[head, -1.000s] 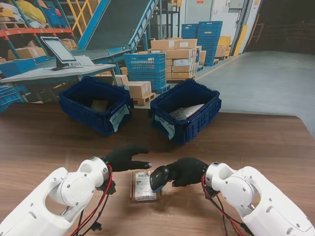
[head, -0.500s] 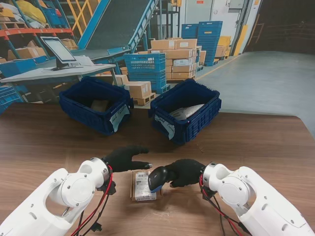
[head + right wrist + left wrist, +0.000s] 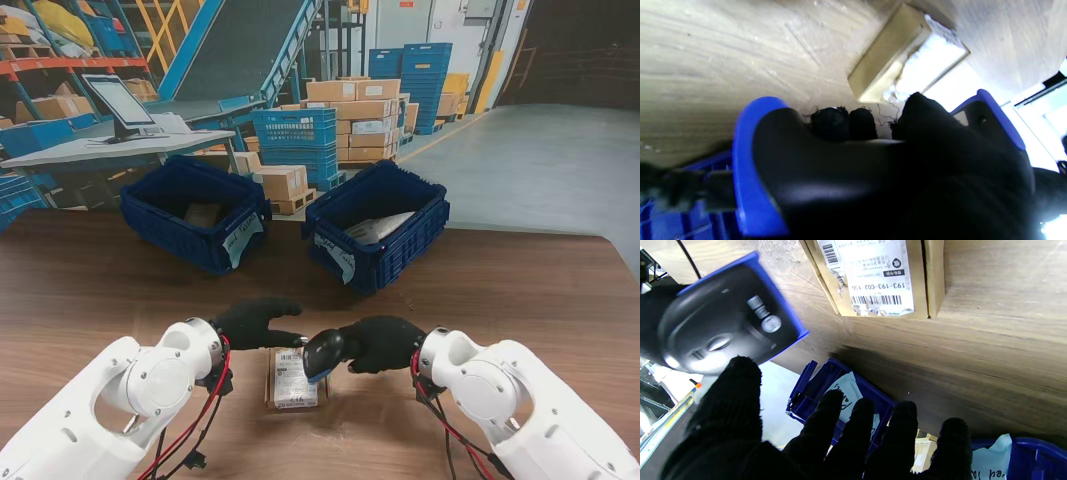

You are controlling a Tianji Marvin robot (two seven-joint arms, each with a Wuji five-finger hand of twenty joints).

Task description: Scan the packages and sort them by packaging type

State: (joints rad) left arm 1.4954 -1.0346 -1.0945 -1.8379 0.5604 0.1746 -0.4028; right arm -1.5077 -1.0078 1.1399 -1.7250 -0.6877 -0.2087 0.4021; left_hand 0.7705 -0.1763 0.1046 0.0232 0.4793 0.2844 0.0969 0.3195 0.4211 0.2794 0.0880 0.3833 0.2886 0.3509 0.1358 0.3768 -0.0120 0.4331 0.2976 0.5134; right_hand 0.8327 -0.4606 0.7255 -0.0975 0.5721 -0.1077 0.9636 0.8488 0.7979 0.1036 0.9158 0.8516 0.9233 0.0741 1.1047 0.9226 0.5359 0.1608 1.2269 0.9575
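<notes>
At the near edge of the table, between the two arms, a small carton lies flat with its label up. The right hand is closed around a scanner; over the last second the scanner's head has slid a little left and then lifted slightly away, and it now hangs just over the carton's right edge, nose toward the label. The left hand, empty with fingers spread, has stayed hovering just beyond the carton's far left corner, not touching it. The shift suggests the scan is under way or just finishing, with sorting not yet begun. Two blue bins wait well apart from the carton at the far side: the left bin holds a box, the right bin a soft mailer, so the carton likely belongs left
</notes>
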